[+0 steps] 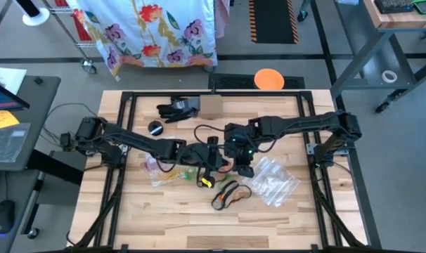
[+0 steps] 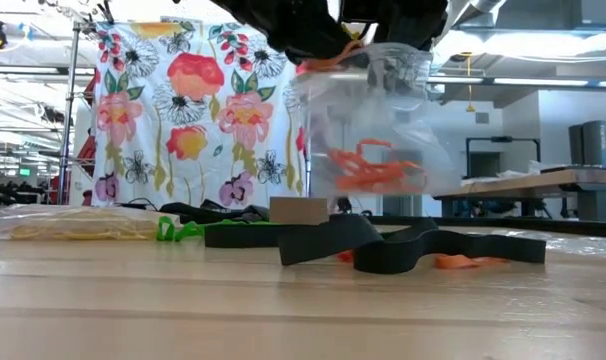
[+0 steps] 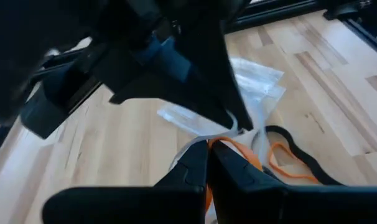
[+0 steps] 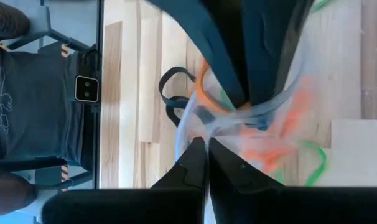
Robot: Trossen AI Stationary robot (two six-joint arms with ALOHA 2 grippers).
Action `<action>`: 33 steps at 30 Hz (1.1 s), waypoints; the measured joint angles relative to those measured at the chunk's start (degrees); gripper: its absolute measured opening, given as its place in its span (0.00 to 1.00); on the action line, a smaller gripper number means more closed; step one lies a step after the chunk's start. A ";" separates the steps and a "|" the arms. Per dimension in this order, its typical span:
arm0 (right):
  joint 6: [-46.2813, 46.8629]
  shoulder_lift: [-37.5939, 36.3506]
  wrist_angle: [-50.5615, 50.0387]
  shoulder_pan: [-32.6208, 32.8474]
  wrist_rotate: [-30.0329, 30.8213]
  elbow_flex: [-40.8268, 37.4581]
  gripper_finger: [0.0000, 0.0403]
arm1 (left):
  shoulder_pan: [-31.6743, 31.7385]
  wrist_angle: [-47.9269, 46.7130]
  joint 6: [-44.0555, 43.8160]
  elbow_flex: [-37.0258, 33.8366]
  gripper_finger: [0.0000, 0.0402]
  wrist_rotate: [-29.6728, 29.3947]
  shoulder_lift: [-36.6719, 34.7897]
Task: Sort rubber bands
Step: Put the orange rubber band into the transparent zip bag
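- we see the left gripper with fingers pinched on an orange rubber band at the mouth of a clear bag.
- the right gripper pinches that bag's edge, held above the table.
- black bands and a second bag lie nearby.

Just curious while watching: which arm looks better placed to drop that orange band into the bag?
Probably the left: its gripper pinches an orange rubber band, while the right gripper holds the clear bag.

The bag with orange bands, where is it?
In the low view the clear bag hangs mid-air above the table's middle, pinched by the right gripper, over the black bands.
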 joint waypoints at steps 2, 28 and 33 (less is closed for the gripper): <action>-0.37 0.00 -0.17 0.16 -0.12 0.00 0.01 | -0.58 0.26 0.49 0.02 0.00 -0.60 -0.03; 0.11 0.04 -2.70 0.70 -0.06 0.00 0.01 | -7.38 -2.10 10.28 0.04 0.00 -1.94 -3.22; 0.13 0.04 -2.49 0.73 -0.06 0.00 0.01 | -7.65 -0.03 12.47 0.04 0.00 -6.05 -3.22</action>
